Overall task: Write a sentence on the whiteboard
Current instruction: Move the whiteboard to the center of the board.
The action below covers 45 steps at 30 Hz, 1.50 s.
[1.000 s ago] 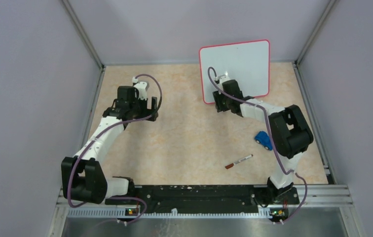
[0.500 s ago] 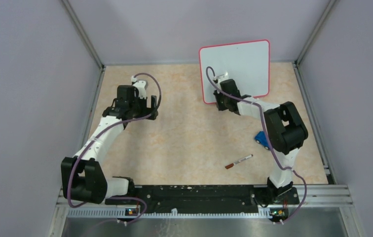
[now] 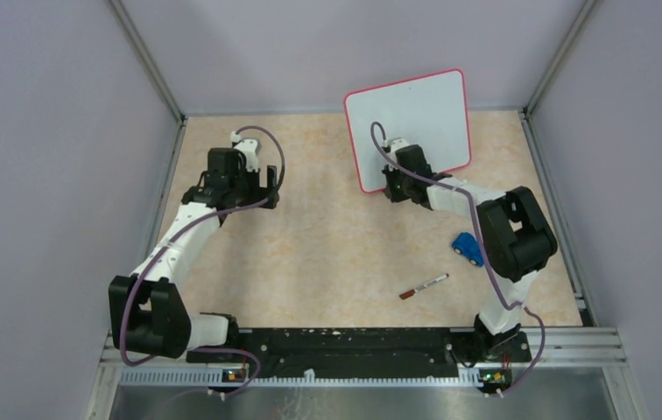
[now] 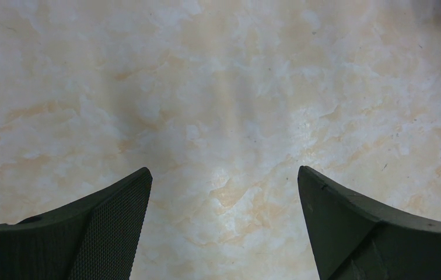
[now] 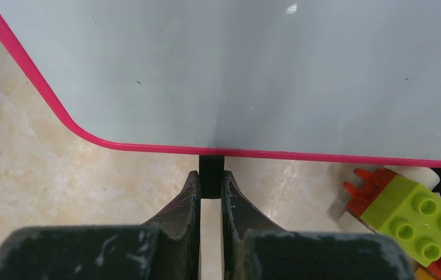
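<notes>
Since the earlier frame the right claw (image 5: 210, 178) has drawn shut and the whiteboard (image 3: 411, 122) has swung a little left, with its top edge now tipped to the left in the overhead view. Right claw: fingers nearly together, pinched on the small black foot (image 5: 210, 166) under the board's lower pink rim, near its rounded lower-left corner. The whiteboard stands at the far right part of the table (image 3: 327, 236), white face toward the arms. Just right of the claw, close under the same rim, sit a green block (image 5: 413, 213) and a red block (image 5: 370, 184), touching each other; what lies behind them I cannot tell. Nearer the arm bases, well apart from the board, lie a blue toy (image 3: 466, 248) and a marker (image 3: 424, 286) flat on the table. Left claw (image 4: 224, 170): spread wide, holding nothing, hanging above bare tabletop on the left side, well away from the board.
</notes>
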### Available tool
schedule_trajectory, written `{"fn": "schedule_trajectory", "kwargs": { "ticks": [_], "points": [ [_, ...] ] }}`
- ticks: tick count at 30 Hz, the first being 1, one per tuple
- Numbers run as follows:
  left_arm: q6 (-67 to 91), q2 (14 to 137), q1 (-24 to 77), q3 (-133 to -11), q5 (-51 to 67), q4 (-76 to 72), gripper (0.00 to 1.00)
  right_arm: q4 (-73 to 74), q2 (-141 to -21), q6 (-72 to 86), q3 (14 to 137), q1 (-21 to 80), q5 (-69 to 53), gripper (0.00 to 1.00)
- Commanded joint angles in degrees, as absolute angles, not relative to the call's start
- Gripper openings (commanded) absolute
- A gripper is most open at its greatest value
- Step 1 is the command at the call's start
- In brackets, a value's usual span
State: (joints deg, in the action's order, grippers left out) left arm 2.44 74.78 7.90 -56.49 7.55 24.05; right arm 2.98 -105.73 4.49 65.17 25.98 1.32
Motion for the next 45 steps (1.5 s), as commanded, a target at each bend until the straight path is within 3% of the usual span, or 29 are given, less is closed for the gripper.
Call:
{"fn": "schedule_trajectory", "kwargs": {
  "ticks": [1,22,29,35,40,45],
  "points": [
    [3.59,74.89,7.57,-59.75,6.93,23.07,0.99,2.03,-99.93,4.92,62.86,26.61,-3.67,0.0],
    [7.54,74.07,7.31,-64.52,4.89,25.64,0.99,0.79,-91.09,6.64,48.99,39.46,-3.66,0.0],
    [10.78,75.4,4.9,-67.04,-4.61,26.63,0.99,0.52,-89.6,7.29,45.42,44.78,-3.72,0.0],
    [14.21,77.63,-4.12,-70.22,3.32,28.56,0.99,0.45,-88.71,7.77,44.65,47.0,-4.65,0.0],
    [14.23,78.82,-4.83,-70.2,5.12,28.75,0.99,0.44,-87.57,7.54,43.75,47.99,-6.35,0.0],
    [13.56,79.07,-4.83,-69.64,7.2,27.89,0.99,2.11,-85.94,5.93,45.15,48.02,-8.81,0.31]
  ]
}}
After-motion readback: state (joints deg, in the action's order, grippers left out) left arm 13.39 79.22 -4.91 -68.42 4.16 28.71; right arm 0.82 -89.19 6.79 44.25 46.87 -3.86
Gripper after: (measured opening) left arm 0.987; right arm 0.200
